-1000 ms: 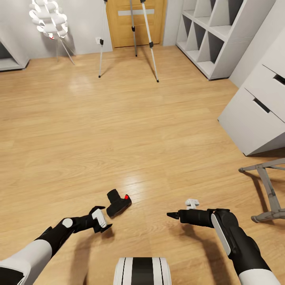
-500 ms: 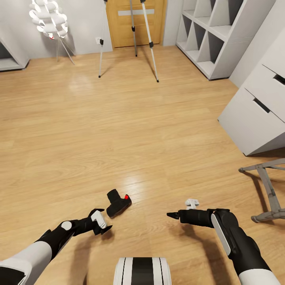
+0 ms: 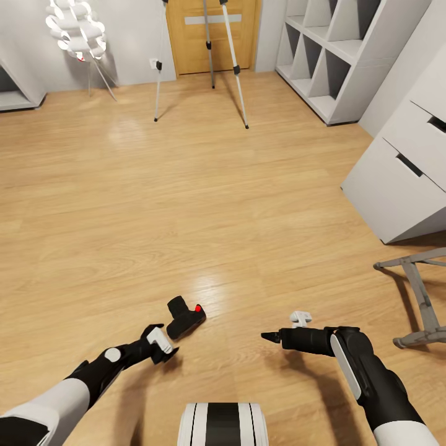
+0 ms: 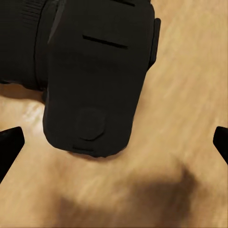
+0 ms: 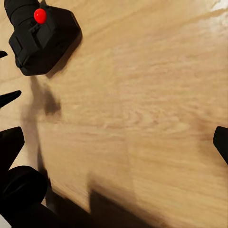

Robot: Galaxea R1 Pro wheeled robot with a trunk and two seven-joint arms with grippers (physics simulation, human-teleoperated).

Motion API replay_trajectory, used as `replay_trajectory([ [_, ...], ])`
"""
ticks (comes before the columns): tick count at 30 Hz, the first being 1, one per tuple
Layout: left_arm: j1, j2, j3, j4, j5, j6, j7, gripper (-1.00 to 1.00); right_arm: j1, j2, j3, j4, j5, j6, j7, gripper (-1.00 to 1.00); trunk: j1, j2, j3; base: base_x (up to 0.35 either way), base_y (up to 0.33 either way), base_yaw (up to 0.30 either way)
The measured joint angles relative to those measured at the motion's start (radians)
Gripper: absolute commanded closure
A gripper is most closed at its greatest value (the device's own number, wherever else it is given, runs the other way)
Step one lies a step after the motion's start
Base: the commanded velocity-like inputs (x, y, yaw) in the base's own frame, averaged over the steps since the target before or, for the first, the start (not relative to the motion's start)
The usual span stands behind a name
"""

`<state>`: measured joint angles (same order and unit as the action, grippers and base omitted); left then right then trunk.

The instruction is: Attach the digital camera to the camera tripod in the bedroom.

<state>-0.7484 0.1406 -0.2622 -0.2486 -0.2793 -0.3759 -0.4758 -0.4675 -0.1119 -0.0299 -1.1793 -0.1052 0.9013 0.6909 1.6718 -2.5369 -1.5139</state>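
The digital camera (image 3: 184,319) lies on the wood floor, a small black block with a red dot, lens pointing away to the left. My left gripper (image 3: 163,342) hangs open just short of it, low over the floor. In the left wrist view the camera (image 4: 95,71) sits just ahead of the two spread fingertips (image 4: 9,145), with nothing between them. My right gripper (image 3: 269,337) is open to the camera's right, pointing toward it, and the camera (image 5: 42,40) shows in its wrist view. The camera tripod (image 3: 234,65) stands far ahead by the wooden door, only its silver legs showing.
A white floor lamp (image 3: 75,28) stands at the back left. A white cube shelf (image 3: 334,56) and a white drawer cabinet (image 3: 402,173) line the right side. A grey folding frame (image 3: 421,297) lies on the floor at the right. Bare plank floor stretches to the tripod.
My left arm has shifted slightly to the right, toward the camera, its gripper still open beside the camera. The camera and the right arm have not moved.
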Motion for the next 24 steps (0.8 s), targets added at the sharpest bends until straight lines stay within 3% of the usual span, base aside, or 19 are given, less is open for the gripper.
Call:
replay_trajectory([
  [6, 0.000, -0.004, 0.000, 0.001, -0.007, 0.017, 0.036, -1.00, 0.000, 0.000, 0.000, 0.001, 0.000, 0.000, 0.000, -1.00, 0.000, 0.000, 0.000, 0.000, 0.000, 0.000],
  [15, 0.000, -0.007, 0.002, -0.016, -0.012, 0.122, 0.048, -1.00, 0.000, 0.000, 0.000, 0.001, -0.001, 0.000, 0.000, -1.00, 0.000, 0.000, 0.000, 0.000, 0.000, 0.000],
  [24, 0.000, -0.006, 0.002, -0.018, -0.013, 0.133, 0.054, -1.00, 0.000, 0.000, 0.000, -0.001, 0.001, 0.000, 0.006, -1.00, 0.000, 0.000, 0.000, 0.000, 0.000, 0.000],
])
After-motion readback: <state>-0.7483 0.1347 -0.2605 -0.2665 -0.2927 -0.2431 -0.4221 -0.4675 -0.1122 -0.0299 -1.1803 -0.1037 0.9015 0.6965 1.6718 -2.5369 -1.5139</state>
